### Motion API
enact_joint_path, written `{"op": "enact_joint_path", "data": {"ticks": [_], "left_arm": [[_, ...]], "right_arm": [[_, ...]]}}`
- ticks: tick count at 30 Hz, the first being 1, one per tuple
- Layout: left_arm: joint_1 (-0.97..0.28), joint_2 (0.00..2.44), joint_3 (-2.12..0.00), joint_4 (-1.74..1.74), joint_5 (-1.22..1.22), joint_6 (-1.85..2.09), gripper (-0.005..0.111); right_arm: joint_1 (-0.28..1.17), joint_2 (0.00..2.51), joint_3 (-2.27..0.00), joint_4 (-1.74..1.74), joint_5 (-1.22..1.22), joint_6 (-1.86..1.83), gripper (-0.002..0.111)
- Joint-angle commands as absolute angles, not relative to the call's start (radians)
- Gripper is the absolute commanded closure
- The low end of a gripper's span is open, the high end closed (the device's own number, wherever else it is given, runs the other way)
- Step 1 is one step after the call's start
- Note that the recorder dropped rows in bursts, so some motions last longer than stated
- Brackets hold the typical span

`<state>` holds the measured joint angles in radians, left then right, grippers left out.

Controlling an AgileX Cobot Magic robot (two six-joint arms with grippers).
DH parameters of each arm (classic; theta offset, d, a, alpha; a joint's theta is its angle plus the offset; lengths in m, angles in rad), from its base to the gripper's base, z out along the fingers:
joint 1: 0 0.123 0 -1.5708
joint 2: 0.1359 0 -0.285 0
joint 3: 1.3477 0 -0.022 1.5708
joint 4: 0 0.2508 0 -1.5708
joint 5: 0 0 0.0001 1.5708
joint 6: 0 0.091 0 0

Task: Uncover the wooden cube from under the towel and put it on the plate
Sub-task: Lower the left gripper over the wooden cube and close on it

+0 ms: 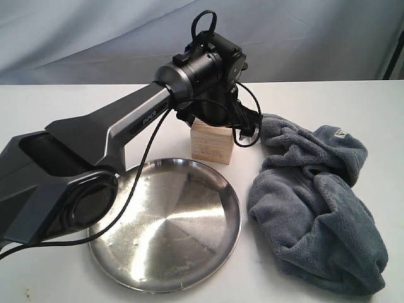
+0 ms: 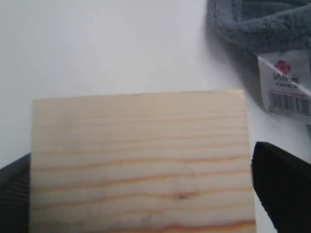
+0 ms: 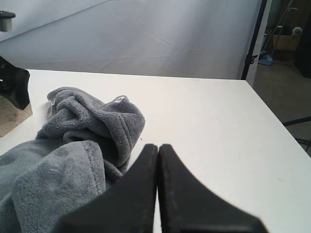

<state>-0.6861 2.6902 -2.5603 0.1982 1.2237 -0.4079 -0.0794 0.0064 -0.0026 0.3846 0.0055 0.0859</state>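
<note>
Wooden cube [image 1: 211, 144] exposed on desk [image 1: 63, 107], just behind plate [image 1: 167, 252]. Towel [image 1: 315, 202] heaped beside it, leaving access. Left hand [image 2: 141, 199] spread astride cube, likely for pinch. Right hand [image 3: 158, 148] pressed together, empty.

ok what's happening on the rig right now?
The towel is already off the block and lies crumpled on the table beside it. The left pincer is down over the block with a finger on each side, and it looks open rather than clamped. The block sits on the table just behind the plate, which is empty. The right pincer is shut on nothing, next to the towel.
</note>
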Motion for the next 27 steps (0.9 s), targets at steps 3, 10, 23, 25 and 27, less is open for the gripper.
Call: {"op": "enact_joint_path", "data": {"ticks": [3,10,23,25,27], "left_arm": [[-0.686,2.722,-2.561,0.171,1.221,-0.410,0.002],[-0.686,2.726,-2.561,0.173,1.221,-0.408,0.002],[-0.686,2.726,-2.561,0.170,1.221,-0.406,0.002],[-0.686,2.726,-2.561,0.170,1.221,-0.406,0.003],[-0.686,2.726,-2.561,0.170,1.221,-0.406,0.007]], "right_arm": [[-0.079,0.000,0.000,0.390,0.017,0.090,0.105],[-0.079,0.000,0.000,0.390,0.017,0.090,0.105],[-0.079,0.000,0.000,0.390,0.017,0.090,0.105],[-0.079,0.000,0.000,0.390,0.017,0.090,0.105],[-0.079,0.000,0.000,0.390,0.017,0.090,0.105]]}}
